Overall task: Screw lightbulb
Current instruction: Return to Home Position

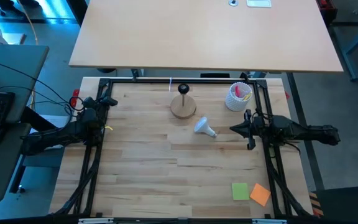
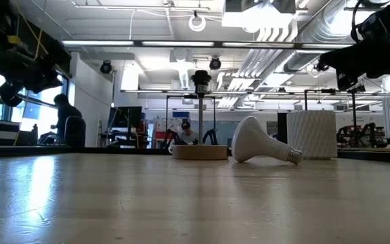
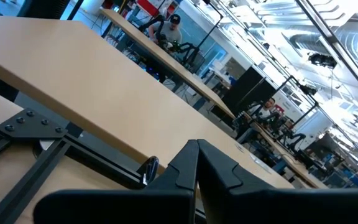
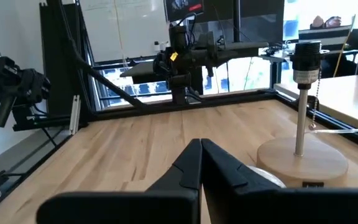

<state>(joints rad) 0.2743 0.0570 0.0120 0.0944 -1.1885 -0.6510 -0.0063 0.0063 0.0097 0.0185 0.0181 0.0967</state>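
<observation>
The white frosted lightbulb [image 1: 206, 128] lies on its side on the wooden table, screw base toward the right edge; it also shows in the low view [image 2: 259, 141]. Just beyond it stands the round wooden lamp stand [image 1: 183, 107] with its black socket [image 4: 307, 57] on top. My right gripper [image 1: 232, 129] is shut and level near the table's right side, a little to the right of the bulb, touching nothing [image 4: 201, 148]. My left gripper [image 1: 106, 101] is shut at the far left corner, also empty [image 3: 197, 150].
A white ribbed cup [image 1: 238, 96] with pink items stands at the far right, next to the stand. A green sticky note [image 1: 240, 191] and an orange one [image 1: 260, 194] lie at the near right. A black metal frame [image 1: 272, 155] borders the table. The middle of the table is bare wood.
</observation>
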